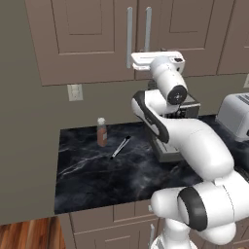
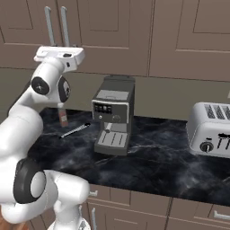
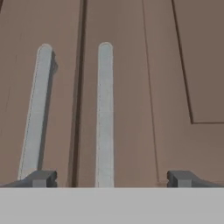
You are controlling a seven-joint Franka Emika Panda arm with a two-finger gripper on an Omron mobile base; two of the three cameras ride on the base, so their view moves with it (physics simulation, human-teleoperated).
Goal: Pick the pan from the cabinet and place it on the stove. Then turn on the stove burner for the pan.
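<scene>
Two upright cabinet (image 3: pixel 131 87) handles (image 3: pixel 104 113), doors shut.

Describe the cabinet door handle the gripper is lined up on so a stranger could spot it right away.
Look at the brown wall cabinet above the black marble counter. Two long silver bar handles stand side by side where its two doors meet. The one meant is the right-hand handle, which sits between the fingertips of the open gripper in the hand view, while its twin lines up with the left fingertip.

arm: raised, elbow bent | claw (image 3: pixel 112 178): jaws wide apart, level, nothing held
</scene>
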